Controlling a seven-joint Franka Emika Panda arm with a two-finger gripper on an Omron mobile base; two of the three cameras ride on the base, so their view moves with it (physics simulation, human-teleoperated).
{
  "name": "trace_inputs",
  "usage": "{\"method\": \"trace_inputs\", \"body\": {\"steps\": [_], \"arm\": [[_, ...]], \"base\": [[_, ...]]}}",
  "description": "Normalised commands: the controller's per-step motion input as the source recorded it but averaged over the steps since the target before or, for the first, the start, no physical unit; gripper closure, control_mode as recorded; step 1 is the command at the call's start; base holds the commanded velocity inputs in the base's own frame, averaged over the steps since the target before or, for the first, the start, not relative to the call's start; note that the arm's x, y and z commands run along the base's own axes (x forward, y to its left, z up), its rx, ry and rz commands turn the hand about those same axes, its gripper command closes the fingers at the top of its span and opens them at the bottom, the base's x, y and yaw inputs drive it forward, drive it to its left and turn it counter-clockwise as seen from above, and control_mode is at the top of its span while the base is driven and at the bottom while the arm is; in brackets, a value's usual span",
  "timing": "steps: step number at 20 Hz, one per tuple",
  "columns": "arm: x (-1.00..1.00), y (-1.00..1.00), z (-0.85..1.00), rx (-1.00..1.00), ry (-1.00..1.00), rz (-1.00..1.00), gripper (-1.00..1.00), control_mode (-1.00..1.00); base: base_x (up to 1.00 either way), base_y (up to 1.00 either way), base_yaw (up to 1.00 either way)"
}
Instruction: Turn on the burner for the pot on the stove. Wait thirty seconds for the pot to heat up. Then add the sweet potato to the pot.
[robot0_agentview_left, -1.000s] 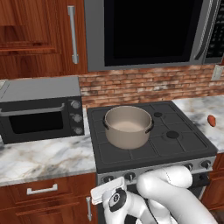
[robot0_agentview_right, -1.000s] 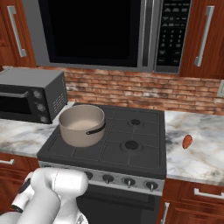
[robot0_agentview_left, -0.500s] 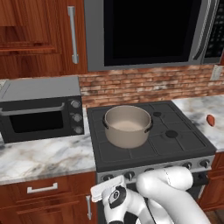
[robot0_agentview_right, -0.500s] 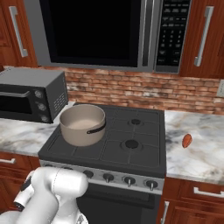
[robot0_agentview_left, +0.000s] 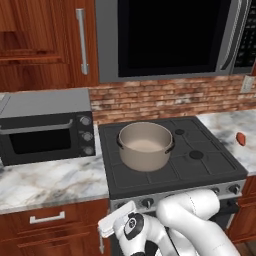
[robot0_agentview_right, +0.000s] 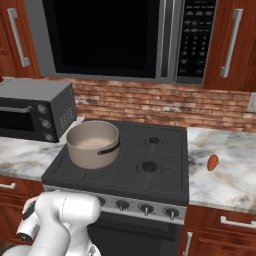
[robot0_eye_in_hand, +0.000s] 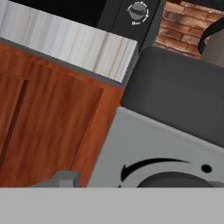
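The pot is seen seated on the front-left burner of the stove, squarely over its grate, which is presumably why that burner is the one to be lit. Its two dark handles are turned out to the sides, and its pale inside is seen to be bare. In the right base view the pot is found at the near left of the cooktop, with the two bare round caps on the other half.

The sweet potato is left lying on the marble bench to the right of the stove, well apart from the pot; it is judged to be parked there until the pot has been heated. In the left base view it is seen as a small reddish shape at the right edge.

The arm is folded low in front of the stove, so that the hand is brought level with the steel front strip and its row of knobs. In the hand view, a dark knob with a curved marking above it is seen close at the bottom, on the steel panel next to a wooden cabinet door. The pincer's fingertips are not made out in any view, so whether it is open or closed cannot be told. The knob is judged not yet turned; no flame is seen.
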Motion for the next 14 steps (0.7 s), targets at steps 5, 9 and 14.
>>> {"method": "trace_inputs", "body": {"steps": [5,9,14], "arm": [[0.18,0.00,-0.27,-0.03,-0.07,0.23,1.00,-1.00],[0.01,0.00,-0.32,-0.11,-0.12,0.29,1.00,-1.00],[0.00,0.00,-0.49,-0.01,0.02,0.30,1.00,-1.00]], "base": [[0.00,0.00,0.00],[0.00,0.00,0.00],[0.00,0.00,0.00]]}}
